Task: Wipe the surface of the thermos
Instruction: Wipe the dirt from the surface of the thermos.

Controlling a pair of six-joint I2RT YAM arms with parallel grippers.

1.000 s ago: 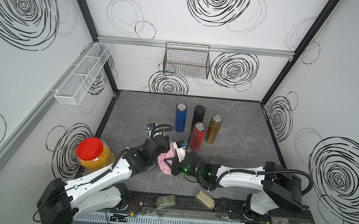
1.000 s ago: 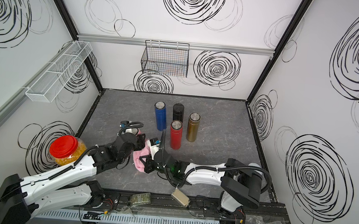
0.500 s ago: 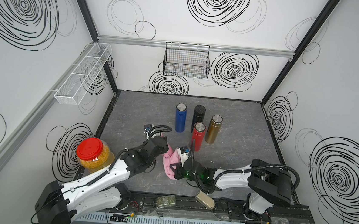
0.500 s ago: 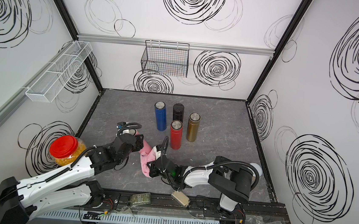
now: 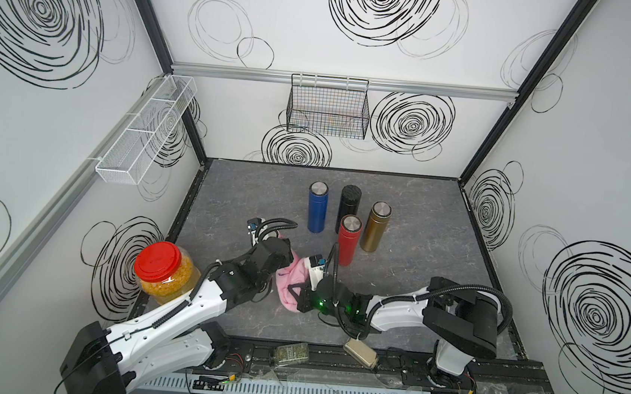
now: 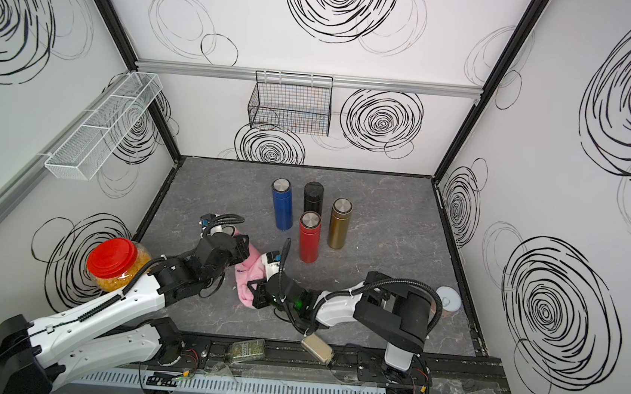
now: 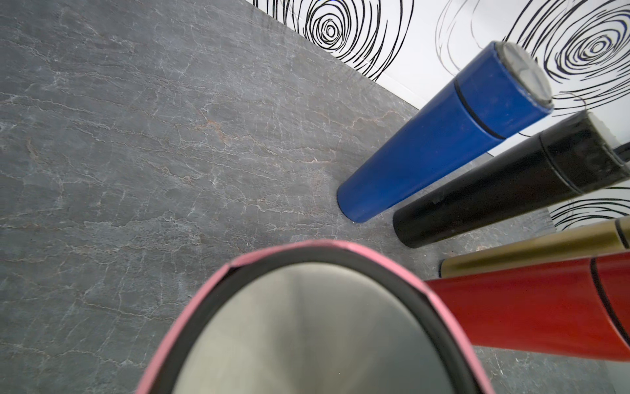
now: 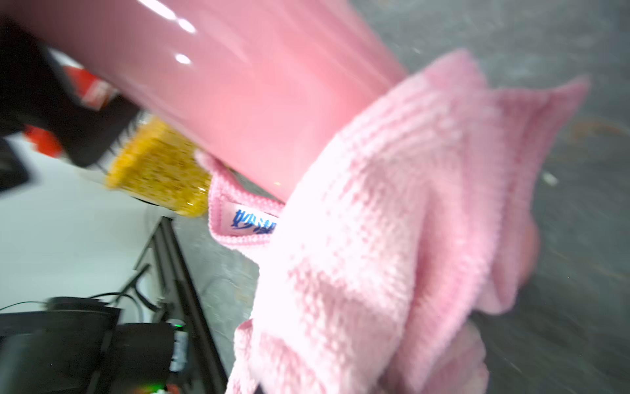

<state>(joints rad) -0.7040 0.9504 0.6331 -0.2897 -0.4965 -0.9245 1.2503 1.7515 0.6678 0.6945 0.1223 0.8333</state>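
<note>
Wiping is in hand (lower centre): thermos [image 8: 238,85] is clamped in left claw [image 5: 277,250], cloth [image 5: 289,281] pinched in right claw [image 5: 297,296]; next, a firm stroke along its body is needed.

Robot test cell in lab. White walls [image 5: 357,53] printed with black scribbled spirals, boxed in by black frame posts [image 5: 520,87]. Aluminium rail [image 5: 239,72] along back wall carries black wire basket [image 5: 327,109]; white wire rack [image 5: 148,132] on side wall. Grey stone-pattern worktop [image 5: 421,222]. Left arm [image 5: 179,311] and right arm [image 5: 401,310], white and black, mounted along front edge of worktop, beside slotted cable duct [image 5: 289,390] with exposed wiring.
</note>
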